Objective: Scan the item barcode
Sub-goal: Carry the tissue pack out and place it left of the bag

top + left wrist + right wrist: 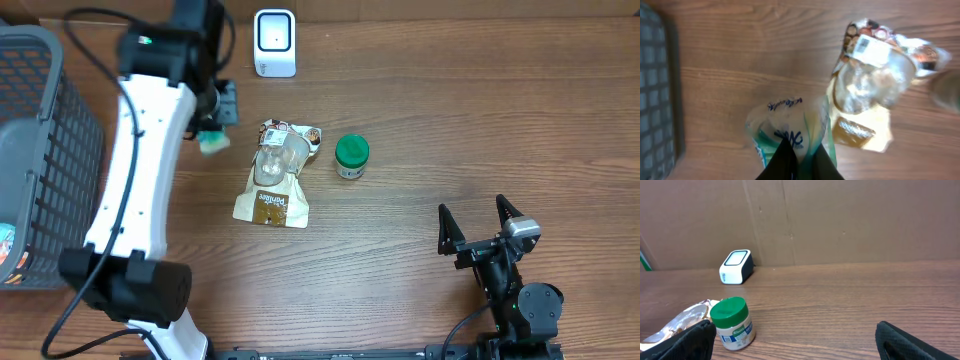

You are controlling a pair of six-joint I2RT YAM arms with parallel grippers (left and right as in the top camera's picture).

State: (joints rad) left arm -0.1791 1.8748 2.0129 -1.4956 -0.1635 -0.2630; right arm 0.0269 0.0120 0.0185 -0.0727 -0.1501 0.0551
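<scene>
My left gripper (pixel 802 161) is shut on a small green and white packet (pixel 785 125) with blue lettering. From above, that packet (pixel 212 142) hangs under the left gripper (pixel 218 118), left of the other items and below-left of the white barcode scanner (pixel 274 42). The scanner (pixel 735 266) stands at the table's back edge. My right gripper (pixel 480 228) stands open near the front right, nothing between its fingers (pixel 910 342).
A yellow snack bag under clear plastic (pixel 275 175) lies mid-table, and a green-lidded jar (pixel 351 156) stands to its right. A grey mesh basket (pixel 40 150) fills the far left. A cardboard wall (pixel 840 220) backs the table.
</scene>
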